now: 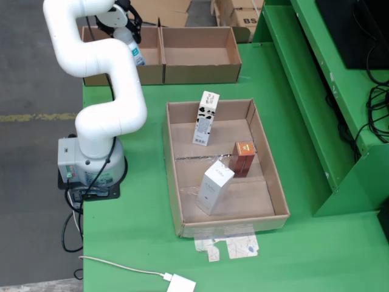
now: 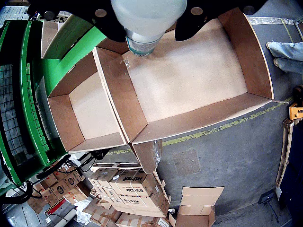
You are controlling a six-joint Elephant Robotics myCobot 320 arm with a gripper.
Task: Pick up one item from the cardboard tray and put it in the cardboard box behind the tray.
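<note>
My gripper (image 1: pixel 126 25) is at the top left of the fixed view, shut on a white bottle (image 1: pixel 134 48) with a blue label. The bottle hangs over the left cardboard box (image 1: pixel 152 72) behind the tray. In the wrist view the bottle (image 2: pixel 147 21) fills the top, gripped between black fingers (image 2: pixel 108 20), above a box floor (image 2: pixel 189 80) and close to the wall shared with the neighbouring box (image 2: pixel 92 111). The cardboard tray (image 1: pixel 276 182) holds a tall white carton (image 1: pixel 206 118), a small brown-orange box (image 1: pixel 243 158) and a white box (image 1: pixel 214 186).
A second, empty cardboard box (image 1: pixel 200 55) stands right of the first. Green shelving (image 1: pixel 316 91) rises along the table's right side. Paper scraps (image 1: pixel 231 248) and a white adapter with cable (image 1: pixel 181 284) lie near the front edge. The arm's base (image 1: pixel 91 164) stands left of the tray.
</note>
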